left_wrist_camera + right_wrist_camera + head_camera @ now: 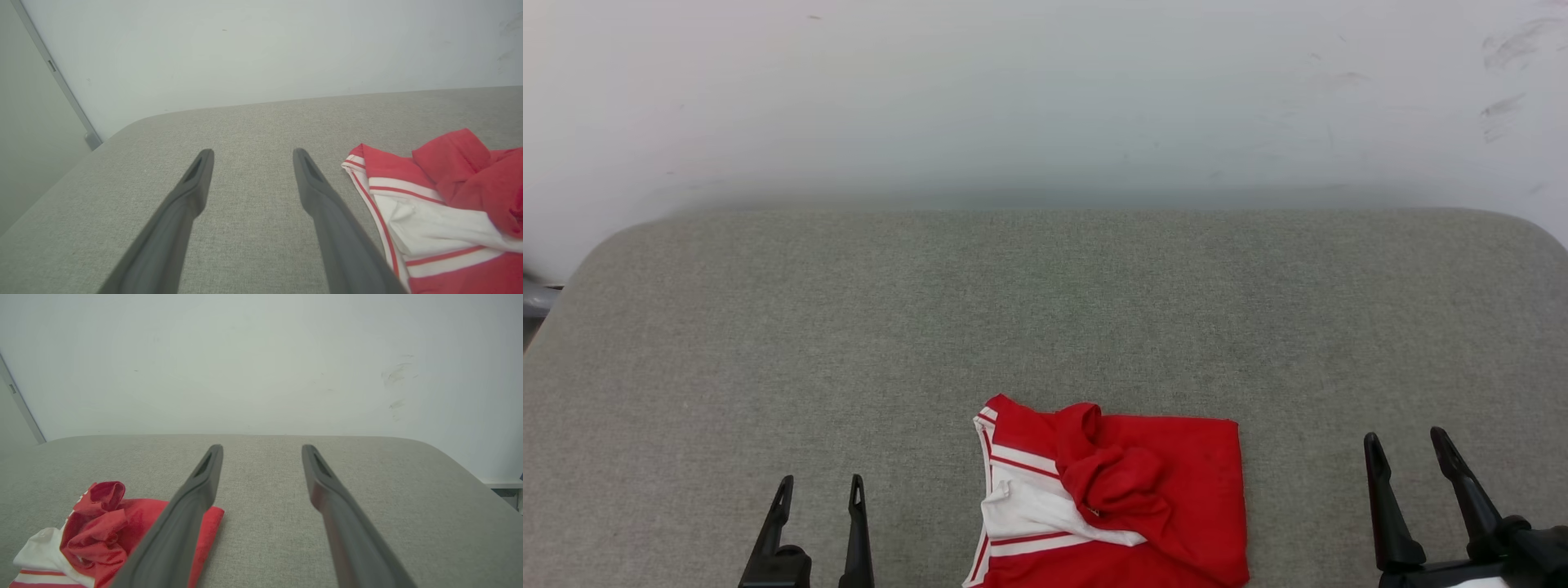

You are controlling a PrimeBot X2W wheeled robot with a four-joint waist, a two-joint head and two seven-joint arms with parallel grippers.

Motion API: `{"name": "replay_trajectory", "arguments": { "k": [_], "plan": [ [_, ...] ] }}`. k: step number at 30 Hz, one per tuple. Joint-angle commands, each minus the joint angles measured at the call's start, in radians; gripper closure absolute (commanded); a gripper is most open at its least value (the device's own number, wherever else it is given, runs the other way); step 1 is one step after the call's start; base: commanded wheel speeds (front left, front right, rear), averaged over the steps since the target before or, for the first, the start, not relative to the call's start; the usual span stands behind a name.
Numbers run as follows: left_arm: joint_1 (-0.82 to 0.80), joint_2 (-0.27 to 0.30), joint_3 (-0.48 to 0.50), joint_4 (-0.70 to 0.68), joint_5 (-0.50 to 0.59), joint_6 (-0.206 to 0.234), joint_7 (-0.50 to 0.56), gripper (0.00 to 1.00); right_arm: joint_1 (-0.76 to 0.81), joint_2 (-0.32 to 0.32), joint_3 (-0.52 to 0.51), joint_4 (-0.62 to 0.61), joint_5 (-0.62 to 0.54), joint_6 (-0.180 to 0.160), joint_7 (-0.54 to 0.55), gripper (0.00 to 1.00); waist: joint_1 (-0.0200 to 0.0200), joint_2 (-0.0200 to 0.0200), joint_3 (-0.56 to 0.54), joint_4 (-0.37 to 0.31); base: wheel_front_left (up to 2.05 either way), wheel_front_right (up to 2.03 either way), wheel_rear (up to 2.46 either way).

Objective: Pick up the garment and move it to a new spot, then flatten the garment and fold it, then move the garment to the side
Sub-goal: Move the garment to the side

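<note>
**Kid:** Where is the garment?

**Friend:** On the grey surface, at the near edge. It is bunched up, with a red lump on top.

**Kid:** Is a hand holding it?

**Friend:** No. The left hand and the right hand are both wide open and hold nothing. One sits on each side of it, not touching.

**Kid:** Which step is this?

**Friend:** I think it could be two. It may be waiting to be picked up. Or it may be folded a bit messy and set down. To grab it, a hand must move over to it.

**Kid:** How many things?

**Friend:** One garment, two hands, one surface.
</note>
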Motion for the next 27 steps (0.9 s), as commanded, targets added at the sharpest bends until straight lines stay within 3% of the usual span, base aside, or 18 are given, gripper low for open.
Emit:
{"name": "replay_trajectory", "arguments": {
  "k": [1,11,17,22,27],
  "plan": [
    [0.006,0.005,-0.002,-0.003,0.001,0.001,-0.002,0.00,0.012,0.006,-0.003,0.001,-0.003,-0.001,-0.004,0.00,0.0001,0.0000,0.000,0.001,0.00,0.00,0.00],
    [0.007,0.003,-0.006,-0.001,-0.001,0.003,-0.002,0.00,0.005,0.012,-0.005,0.019,-0.004,-0.001,-0.003,0.00,0.0001,0.0000,-0.002,0.015,0.00,0.00,0.00],
    [-0.004,0.002,-0.009,0.003,-0.003,0.002,-0.002,0.00,-0.085,-0.038,-0.001,0.002,0.016,-0.001,0.021,0.00,0.0001,0.0000,-0.001,0.027,0.00,0.00,0.00],
    [-0.017,0.004,-0.011,0.006,-0.003,-0.004,-0.002,0.00,-0.215,-0.134,0.055,-0.001,0.085,-0.001,0.158,0.00,0.0001,0.0000,0.005,0.041,0.00,0.00,0.00],
    [-0.028,0.003,-0.016,0.010,-0.003,-0.007,-0.002,0.00,-0.344,-0.251,0.182,0.013,0.237,-0.001,0.454,0.00,0.0001,0.0000,0.013,0.054,0.00,0.00,0.00]
  ]
}}
